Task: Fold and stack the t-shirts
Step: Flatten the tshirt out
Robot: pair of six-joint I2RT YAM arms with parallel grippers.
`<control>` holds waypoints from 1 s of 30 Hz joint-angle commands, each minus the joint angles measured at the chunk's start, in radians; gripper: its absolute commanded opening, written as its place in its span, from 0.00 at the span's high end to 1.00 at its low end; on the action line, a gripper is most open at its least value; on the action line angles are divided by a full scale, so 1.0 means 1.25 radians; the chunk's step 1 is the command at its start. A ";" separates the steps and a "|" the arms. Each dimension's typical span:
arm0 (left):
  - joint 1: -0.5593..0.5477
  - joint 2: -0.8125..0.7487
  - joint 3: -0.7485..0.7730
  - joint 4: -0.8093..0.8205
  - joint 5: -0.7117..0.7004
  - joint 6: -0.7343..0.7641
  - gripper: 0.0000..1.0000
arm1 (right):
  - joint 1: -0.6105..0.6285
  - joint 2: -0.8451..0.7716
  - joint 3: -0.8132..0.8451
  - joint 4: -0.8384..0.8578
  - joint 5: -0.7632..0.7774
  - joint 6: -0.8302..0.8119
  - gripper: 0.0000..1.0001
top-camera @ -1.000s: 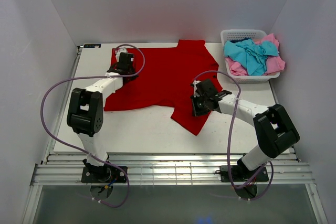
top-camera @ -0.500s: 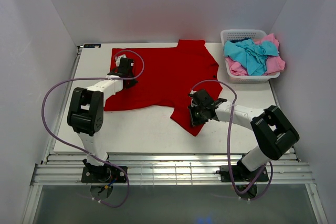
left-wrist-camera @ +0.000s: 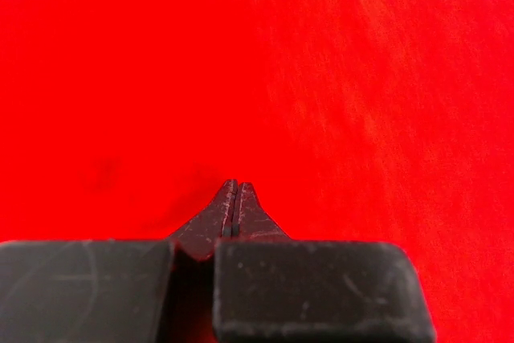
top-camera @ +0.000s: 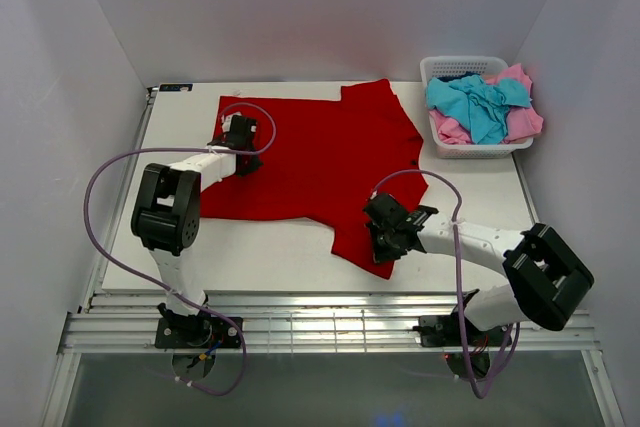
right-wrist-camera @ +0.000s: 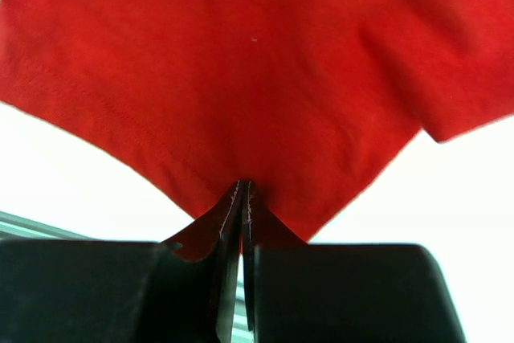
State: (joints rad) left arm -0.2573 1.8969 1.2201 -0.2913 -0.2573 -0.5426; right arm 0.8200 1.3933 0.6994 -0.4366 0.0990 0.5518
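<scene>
None of the folding was done yet, as far as the views showed. One red t-shirt (top-camera: 310,162) lay spread open on the table (top-camera: 260,252), mostly flat, with its far edge near the back of the table and one pointed corner reaching toward the near edge.

The left gripper (top-camera: 240,134) stood on the far-left part of this shirt. Its jaws were pressed together, with the tips down in the red cloth, and it seemed to pinch a little of the fabric. The right gripper (top-camera: 386,237) was at the near-right corner of the shirt. Its jaws were clamped on the cloth just at that point, and the cloth fanned out from the tips.

The turquoise t-shirt (top-camera: 480,102) and the pink t-shirt (top-camera: 525,124) were crumpled together in the white basket (top-camera: 462,65) at the far-right corner, well apart from both arms.

I judged that the work was in its first step, the flattening of the first shirt. All folds on the red one, the other shirts and the stacking itself remained to do.
</scene>
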 commanded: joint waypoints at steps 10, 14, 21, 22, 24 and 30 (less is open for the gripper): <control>0.002 -0.018 -0.025 0.002 -0.006 -0.014 1.00 | 0.009 -0.089 0.053 -0.189 0.111 0.041 0.92; 0.001 -0.067 0.001 0.006 -0.048 -0.006 1.00 | 0.008 -0.095 0.164 -0.202 0.173 -0.004 0.88; 0.014 -0.052 0.181 0.005 -0.067 0.042 0.97 | -0.107 -0.002 0.471 -0.148 0.202 -0.159 0.78; 0.028 -0.013 0.244 -0.003 -0.059 0.071 0.89 | -0.141 0.019 0.494 -0.132 0.175 -0.176 0.78; 0.045 0.036 0.316 -0.018 -0.025 0.089 0.71 | -0.230 0.095 0.555 -0.099 0.101 -0.211 0.77; 0.103 0.227 0.570 -0.068 -0.005 0.164 0.21 | -0.377 0.410 0.816 -0.058 -0.043 -0.266 0.73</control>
State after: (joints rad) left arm -0.1650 2.0930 1.8469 -0.3115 -0.2775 -0.4114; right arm 0.3954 1.7210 1.5661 -0.5243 0.1646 0.2996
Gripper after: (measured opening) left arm 0.761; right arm 0.255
